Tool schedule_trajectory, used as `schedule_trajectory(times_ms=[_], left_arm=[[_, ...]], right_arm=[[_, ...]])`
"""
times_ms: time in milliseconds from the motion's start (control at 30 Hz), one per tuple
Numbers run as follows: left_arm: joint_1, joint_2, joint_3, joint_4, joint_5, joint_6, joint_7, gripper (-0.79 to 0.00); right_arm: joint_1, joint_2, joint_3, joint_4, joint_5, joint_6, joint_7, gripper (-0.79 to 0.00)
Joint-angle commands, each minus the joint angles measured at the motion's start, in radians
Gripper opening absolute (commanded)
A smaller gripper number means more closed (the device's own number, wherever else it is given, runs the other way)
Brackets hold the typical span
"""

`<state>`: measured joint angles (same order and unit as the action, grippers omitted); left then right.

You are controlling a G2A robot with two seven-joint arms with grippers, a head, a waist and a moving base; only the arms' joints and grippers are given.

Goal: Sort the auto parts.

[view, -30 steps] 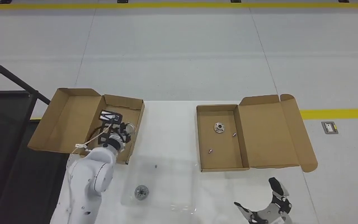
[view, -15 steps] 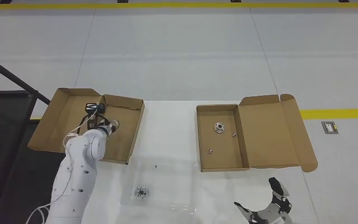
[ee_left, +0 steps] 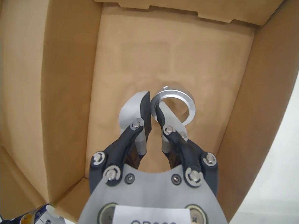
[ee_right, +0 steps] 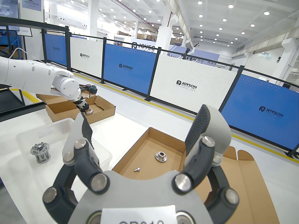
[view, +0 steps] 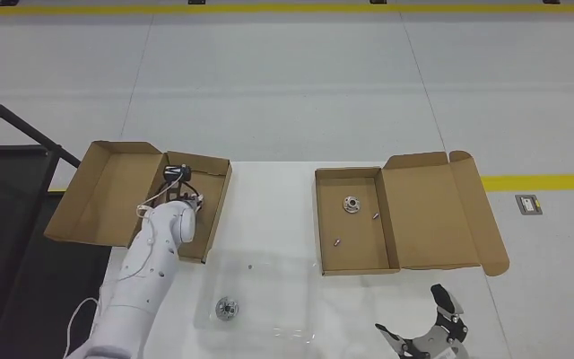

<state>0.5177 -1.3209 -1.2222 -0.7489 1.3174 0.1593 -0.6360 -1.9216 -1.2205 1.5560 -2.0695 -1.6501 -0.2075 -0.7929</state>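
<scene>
Silver metal ring (ee_left: 172,108) is pinched by the left end effector (ee_left: 153,109), which is nearly closed on the ring's wall with one finger inside the hoop and one outside. Both are inside the open brown cardboard box (view: 213,170) at the left of the top view. Right end effector (view: 429,334), at that frame's lower right, is spread wide and empty. Between them on the white worktop (view: 269,193) lies a clear plastic tray (view: 269,287) holding a grey toothed hub (view: 227,309). A second cardboard box (view: 359,251) at right holds a flanged metal bushing (view: 351,204) and two small bolts (view: 376,214).
</scene>
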Motion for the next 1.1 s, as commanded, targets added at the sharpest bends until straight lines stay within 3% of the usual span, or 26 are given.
schedule_trajectory(times_ms=[0,100,200,233,267,400,467,567,733,833,1000,1067], left_arm=[[-0.017,-0.006,0.011,0.035,-0.003,-0.003,0.008,-0.613],[-0.036,-0.013,0.023,0.073,-0.007,-0.006,0.018,-0.459],[-0.05,-0.019,0.029,0.092,-0.012,-0.005,0.029,-0.391],[-0.053,-0.02,0.028,0.09,-0.014,-0.002,0.038,-0.268],[-0.054,-0.02,0.025,0.085,-0.017,0.0,0.043,-0.237],[-0.04,-0.012,-0.001,0.009,-0.032,-0.013,0.057,-0.234],[-0.011,-0.002,-0.023,-0.072,-0.038,-0.032,0.048,-0.252],[0.073,0.017,-0.064,-0.261,-0.031,-0.071,0.012,-0.259],[0.287,0.05,-0.149,-0.666,-0.032,-0.175,-0.092,-0.249],[0.419,0.062,-0.173,-0.863,-0.045,-0.246,-0.136,-0.24],[0.567,0.081,-0.171,-1.05,-0.044,-0.439,-0.224,-0.212],[0.612,0.088,-0.168,-1.106,-0.034,-0.522,-0.25,-0.135]], right_arm=[[0.0,0.0,0.0,0.0,0.0,0.0,0.0,0.0],[0.0,0.0,0.0,0.0,0.0,0.0,0.0,0.0],[0.0,0.0,0.0,0.0,0.0,0.0,0.0,0.0],[0.0,0.0,0.0,0.0,0.0,0.0,0.0,0.0],[0.0,0.0,0.0,0.0,0.0,0.0,0.0,0.0],[0.0,0.0,0.0,0.0,0.0,0.0,0.0,0.0],[0.0,0.0,0.0,0.0,0.0,0.0,0.0,0.0],[0.0,0.0,0.0,0.0,0.0,0.0,0.0,0.0],[0.0,0.0,0.0,0.0,0.0,0.0,0.0,0.0],[0.0,0.0,0.0,0.0,0.0,0.0,0.0,0.0],[0.0,0.0,0.0,0.0,0.0,0.0,0.0,0.0],[0.0,0.0,0.0,0.0,0.0,0.0,0.0,0.0]])
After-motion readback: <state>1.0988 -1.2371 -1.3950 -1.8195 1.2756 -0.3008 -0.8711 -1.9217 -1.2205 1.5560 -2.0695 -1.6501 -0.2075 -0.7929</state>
